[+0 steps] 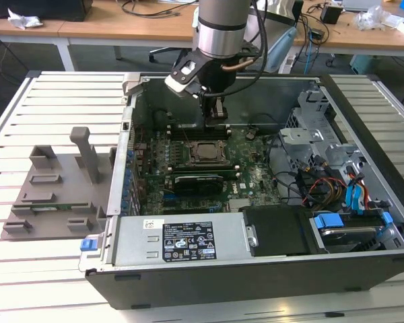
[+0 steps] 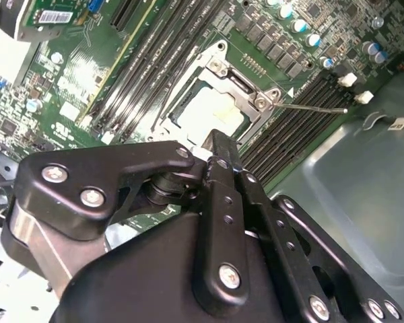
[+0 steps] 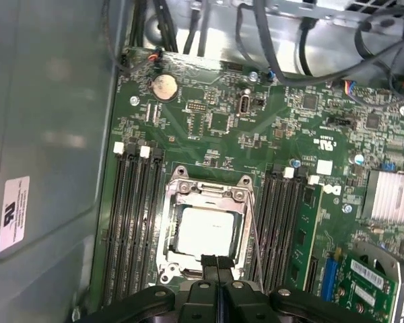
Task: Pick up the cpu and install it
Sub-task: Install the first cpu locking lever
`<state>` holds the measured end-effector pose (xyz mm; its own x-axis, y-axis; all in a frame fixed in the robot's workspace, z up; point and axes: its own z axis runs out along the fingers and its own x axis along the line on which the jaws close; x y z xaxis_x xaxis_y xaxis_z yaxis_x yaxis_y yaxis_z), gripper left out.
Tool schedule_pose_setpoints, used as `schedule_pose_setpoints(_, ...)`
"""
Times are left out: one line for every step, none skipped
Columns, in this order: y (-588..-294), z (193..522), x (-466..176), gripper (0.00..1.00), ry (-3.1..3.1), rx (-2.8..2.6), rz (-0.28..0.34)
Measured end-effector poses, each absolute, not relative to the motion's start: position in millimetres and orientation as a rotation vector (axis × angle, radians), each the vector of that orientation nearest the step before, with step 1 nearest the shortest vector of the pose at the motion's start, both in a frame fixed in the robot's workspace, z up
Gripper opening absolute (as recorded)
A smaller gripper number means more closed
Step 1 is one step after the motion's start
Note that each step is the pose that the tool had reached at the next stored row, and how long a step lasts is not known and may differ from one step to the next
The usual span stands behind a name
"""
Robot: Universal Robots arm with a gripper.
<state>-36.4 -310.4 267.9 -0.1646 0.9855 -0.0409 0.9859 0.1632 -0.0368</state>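
Exterior view: one robot arm (image 1: pixel 219 27) reaches into one open computer case (image 1: pixel 256 202) lying on a slatted desk (image 1: pixel 47 94); gripper (image 1: pixel 216 118) hangs above the motherboard (image 1: pixel 249 178), just beyond the socket.
Cpu location: one cpu (image 3: pixel 209 230) lies flat inside the socket frame (image 3: pixel 205 195), pale top plate facing up; also seen in the second wrist view (image 2: pixel 209 111).
Cpu vs gripper: cpu sits below and just ahead of the fingertips, apart from them; nothing is held.
Gripper state: fingers (image 3: pixel 210 269) pressed together, no gap between them in the first wrist view.
Memory slots: two banks, one on each side of the socket.
Coin cell: one (image 3: pixel 164 86), near the board's edge.
Holder tray: one grey tray (image 1: pixel 57 185) on the desk, outside the case at the exterior view's left.
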Motion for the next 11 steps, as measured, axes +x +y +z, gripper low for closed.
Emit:
schedule_pose_setpoints(-310.3,267.9,-36.4,0.11,2.407,2.005,-0.085)
schedule_pose_setpoints(-310.4,267.9,-36.4,0.11,2.422,1.986,-0.085)
schedule_pose_setpoints(-310.4,267.9,-36.4,0.11,2.437,1.967,-0.085)
schedule_pose_setpoints(-310.3,267.9,-36.4,0.11,2.444,1.957,-0.085)
schedule_pose_setpoints(-310.3,267.9,-36.4,0.11,2.452,1.948,-0.085)
schedule_pose_setpoints(-310.4,267.9,-36.4,0.11,2.460,1.937,-0.085)
schedule_pose_setpoints(-310.4,267.9,-36.4,0.11,2.467,1.927,-0.085)
schedule_pose_setpoints(-310.3,267.9,-36.4,0.11,2.475,1.917,-0.085)
schedule_pose_setpoints(-310.3,267.9,-36.4,0.11,2.482,1.907,-0.085)
schedule_pose_setpoints(-310.3,267.9,-36.4,0.11,2.492,1.894,-0.085)
schedule_pose_setpoints(-310.3,267.9,-36.4,0.11,2.499,1.885,-0.084)
